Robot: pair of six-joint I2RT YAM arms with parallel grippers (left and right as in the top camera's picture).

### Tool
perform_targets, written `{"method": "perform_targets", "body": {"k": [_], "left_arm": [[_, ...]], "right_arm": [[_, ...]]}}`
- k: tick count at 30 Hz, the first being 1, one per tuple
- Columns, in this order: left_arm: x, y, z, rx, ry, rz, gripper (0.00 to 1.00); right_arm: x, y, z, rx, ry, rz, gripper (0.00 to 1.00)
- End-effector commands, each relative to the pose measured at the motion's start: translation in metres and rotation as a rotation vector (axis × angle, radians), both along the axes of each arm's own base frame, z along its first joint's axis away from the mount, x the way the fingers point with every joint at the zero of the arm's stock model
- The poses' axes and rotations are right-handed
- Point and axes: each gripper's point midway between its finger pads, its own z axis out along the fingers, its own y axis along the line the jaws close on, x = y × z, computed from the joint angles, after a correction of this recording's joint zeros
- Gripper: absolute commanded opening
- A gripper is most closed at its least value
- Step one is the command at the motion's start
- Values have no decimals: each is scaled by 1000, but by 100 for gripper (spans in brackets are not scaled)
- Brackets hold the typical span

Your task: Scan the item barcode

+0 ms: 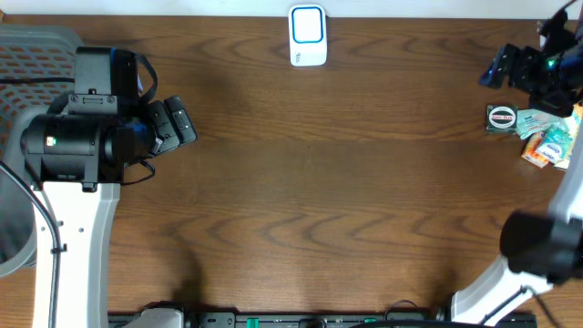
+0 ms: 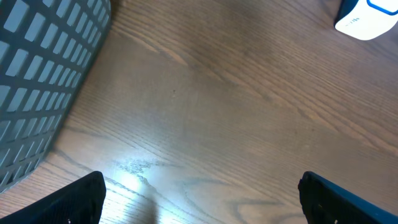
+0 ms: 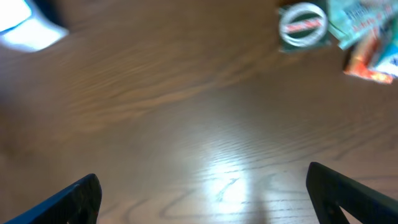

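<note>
The scanner [image 1: 308, 35], a white block with a blue-framed face, stands at the table's far edge in the middle; it also shows as the scanner [image 2: 367, 18] and the blurred scanner [image 3: 25, 28]. Items lie at the far right: a small dark-green box [image 1: 500, 118], a green packet [image 1: 539, 125] and an orange-blue box [image 1: 549, 151]. My right gripper [image 1: 499, 71] hovers just beyond them, open and empty. In the right wrist view the small dark-green box and the packets [image 3: 367, 37] lie ahead of the right gripper [image 3: 205, 199]. My left gripper [image 1: 187, 126] is open and empty at the left.
A grey mesh basket [image 1: 36, 55] stands at the far left corner, right behind the left arm; its wall is the basket [image 2: 43, 74] in the left wrist view. The left gripper [image 2: 202, 199] hangs over bare brown wood.
</note>
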Motion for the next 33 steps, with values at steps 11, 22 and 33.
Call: {"method": "perform_targets", "body": {"k": [11, 22, 33], "left_arm": [[-1, 3, 2, 5, -4, 20, 98], [-1, 3, 2, 5, -4, 20, 98], [-1, 3, 2, 5, -4, 19, 98]], "right_arm": [[-112, 99, 104, -75, -301, 365, 99], [-206, 108, 62, -63, -273, 387, 99], [-251, 113, 50, -33, -305, 352, 99]]}}
